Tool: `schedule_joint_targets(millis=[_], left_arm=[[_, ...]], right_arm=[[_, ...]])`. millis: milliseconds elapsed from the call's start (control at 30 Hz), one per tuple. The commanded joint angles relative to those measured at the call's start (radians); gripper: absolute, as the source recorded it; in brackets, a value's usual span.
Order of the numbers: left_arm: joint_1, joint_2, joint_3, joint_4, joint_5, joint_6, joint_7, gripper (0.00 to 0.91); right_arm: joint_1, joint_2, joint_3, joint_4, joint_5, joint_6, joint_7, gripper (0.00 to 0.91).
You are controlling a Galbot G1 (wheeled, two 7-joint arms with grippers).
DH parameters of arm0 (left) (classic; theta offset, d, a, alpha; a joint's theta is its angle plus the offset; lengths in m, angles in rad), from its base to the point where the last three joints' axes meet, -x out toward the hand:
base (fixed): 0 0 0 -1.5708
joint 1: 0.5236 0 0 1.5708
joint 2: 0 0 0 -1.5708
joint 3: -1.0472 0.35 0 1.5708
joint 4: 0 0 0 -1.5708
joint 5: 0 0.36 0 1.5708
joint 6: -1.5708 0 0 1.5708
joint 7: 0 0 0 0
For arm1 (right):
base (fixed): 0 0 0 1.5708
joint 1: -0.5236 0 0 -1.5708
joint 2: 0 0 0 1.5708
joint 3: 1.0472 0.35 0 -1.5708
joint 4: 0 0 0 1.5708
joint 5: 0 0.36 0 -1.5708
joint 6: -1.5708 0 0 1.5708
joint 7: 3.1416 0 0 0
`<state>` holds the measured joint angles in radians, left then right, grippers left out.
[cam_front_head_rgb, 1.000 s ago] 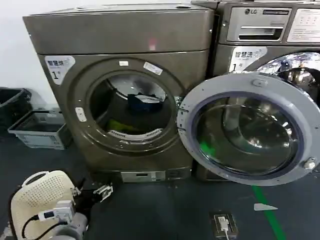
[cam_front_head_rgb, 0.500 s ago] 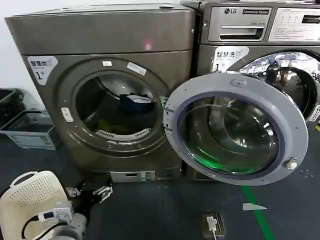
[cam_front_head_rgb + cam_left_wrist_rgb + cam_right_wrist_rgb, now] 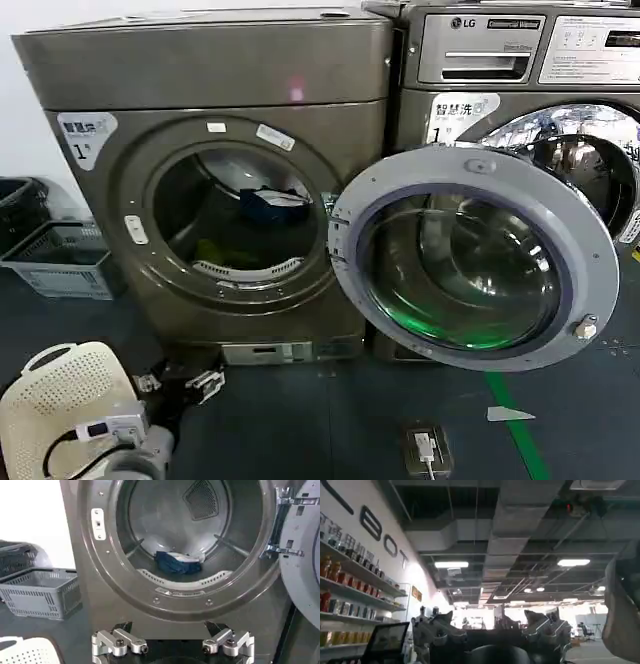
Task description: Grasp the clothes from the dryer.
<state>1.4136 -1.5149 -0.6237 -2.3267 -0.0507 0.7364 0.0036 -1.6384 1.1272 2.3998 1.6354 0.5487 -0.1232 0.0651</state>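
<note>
Left gripper (image 3: pixel 172 646), jaws spread, low before the open dryer (image 3: pixel 215 70); navy clothes (image 3: pixel 175 562) inside drum; right gripper (image 3: pixel 490 630) spread, raised toward ceiling.

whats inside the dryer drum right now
Inside the dryer drum lie a dark navy cloth with a white part and, lower in the head view, a yellow-green piece. The porthole rim hides the drum floor nearest the front.

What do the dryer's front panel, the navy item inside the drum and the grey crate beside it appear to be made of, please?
The dryer front looks like painted or brushed metal, bronze-grey with a soft sheen. The navy item seems soft fabric: it lies crumpled and folded. The grey crate is probably moulded plastic, given its matte lattice walls.
</note>
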Motion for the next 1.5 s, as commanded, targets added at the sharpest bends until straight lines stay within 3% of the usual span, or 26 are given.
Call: schedule_joint_targets(millis=[33, 1500], left_arm=[[0.001, 0.002, -0.001, 0.0, 0.001, 0.049, 0.0, 0.907], [0.008, 0.004, 0.004, -0.002, 0.022, 0.049, 0.016, 0.907]], right_arm=[[0.0, -0.001, 0.001, 0.0, 0.009, 0.006, 0.006, 0.907], [-0.002, 0.021, 0.002, 0.001, 0.014, 0.022, 0.007, 0.907]])
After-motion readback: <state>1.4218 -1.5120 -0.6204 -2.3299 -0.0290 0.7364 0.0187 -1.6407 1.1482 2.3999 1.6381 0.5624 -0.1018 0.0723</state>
